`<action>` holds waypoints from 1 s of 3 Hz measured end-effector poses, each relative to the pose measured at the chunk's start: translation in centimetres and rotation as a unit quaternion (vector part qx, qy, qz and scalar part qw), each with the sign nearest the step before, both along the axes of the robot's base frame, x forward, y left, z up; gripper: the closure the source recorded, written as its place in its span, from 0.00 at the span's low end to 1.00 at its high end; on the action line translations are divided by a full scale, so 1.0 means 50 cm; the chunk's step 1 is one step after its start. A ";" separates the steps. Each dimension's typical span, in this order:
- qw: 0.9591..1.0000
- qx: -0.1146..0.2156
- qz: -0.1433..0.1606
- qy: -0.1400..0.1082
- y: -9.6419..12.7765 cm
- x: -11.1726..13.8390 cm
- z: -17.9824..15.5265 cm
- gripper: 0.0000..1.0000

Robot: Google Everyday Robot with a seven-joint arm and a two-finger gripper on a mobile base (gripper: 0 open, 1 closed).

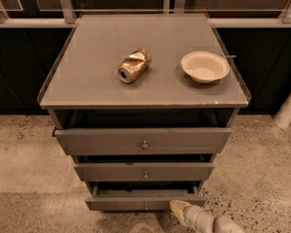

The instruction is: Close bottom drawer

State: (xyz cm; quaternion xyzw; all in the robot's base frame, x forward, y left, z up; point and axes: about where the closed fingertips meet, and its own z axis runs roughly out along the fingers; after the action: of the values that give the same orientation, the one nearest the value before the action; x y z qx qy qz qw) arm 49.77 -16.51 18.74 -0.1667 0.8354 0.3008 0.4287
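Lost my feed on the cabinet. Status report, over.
Copy: end effector low, by the bottom drawer front, right of its knob. Drawer pulled out, not yet closed. Nothing seen blocking it.

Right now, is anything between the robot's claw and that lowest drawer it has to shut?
Nothing visible does. The gripper is low, close by the front of the bottom drawer, right of its knob, and nothing sticks up from the drawer.
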 end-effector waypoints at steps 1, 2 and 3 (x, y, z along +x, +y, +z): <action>1.000 0.000 0.001 -0.022 0.010 0.031 0.030 1.00; 1.000 0.000 0.001 -0.025 0.012 0.036 0.035 1.00; 1.000 -0.001 -0.004 -0.017 0.011 0.036 0.023 1.00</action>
State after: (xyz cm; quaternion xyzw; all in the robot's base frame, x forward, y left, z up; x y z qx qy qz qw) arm 51.59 -15.94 19.88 -0.1686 0.8291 0.2956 0.4436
